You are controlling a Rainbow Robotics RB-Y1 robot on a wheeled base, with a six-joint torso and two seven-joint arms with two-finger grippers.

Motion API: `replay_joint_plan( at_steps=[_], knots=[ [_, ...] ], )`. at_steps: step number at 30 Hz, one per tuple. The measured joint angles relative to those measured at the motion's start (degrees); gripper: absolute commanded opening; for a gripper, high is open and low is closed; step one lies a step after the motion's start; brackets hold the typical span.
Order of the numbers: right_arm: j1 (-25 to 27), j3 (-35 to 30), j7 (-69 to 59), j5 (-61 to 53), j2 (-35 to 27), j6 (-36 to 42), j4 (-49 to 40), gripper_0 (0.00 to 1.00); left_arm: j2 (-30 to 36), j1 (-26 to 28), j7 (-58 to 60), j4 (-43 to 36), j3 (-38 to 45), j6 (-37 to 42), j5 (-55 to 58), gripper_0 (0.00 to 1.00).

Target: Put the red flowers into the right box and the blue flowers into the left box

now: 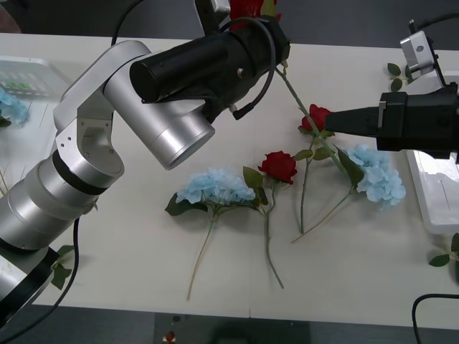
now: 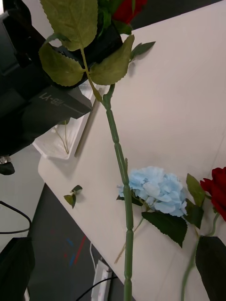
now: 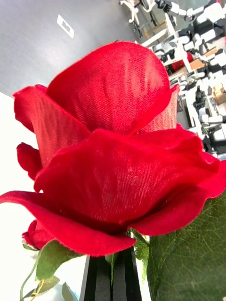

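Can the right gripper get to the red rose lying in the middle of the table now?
Probably yes: the right gripper is open and empty, with the left gripper closed on the raised rose under its bloom. The middle rose lies uncovered.

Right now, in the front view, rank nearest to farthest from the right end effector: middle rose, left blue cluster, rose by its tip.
From the right end effector:
1. Rose by its tip, beside it.
2. Middle rose, table centre.
3. Left blue cluster, farther left.
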Motion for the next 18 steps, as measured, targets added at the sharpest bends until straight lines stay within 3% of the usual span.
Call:
replay_joint_plan(
  at_steps=[18],
  knots=[
    [-7.04, 8.65, -0.01, 4.77, 2.01, -4.2, 10.47, 1.0, 0.0, 0.0, 1.0, 0.1, 0.0, 0.0, -0.87, 0.0]
  ],
)
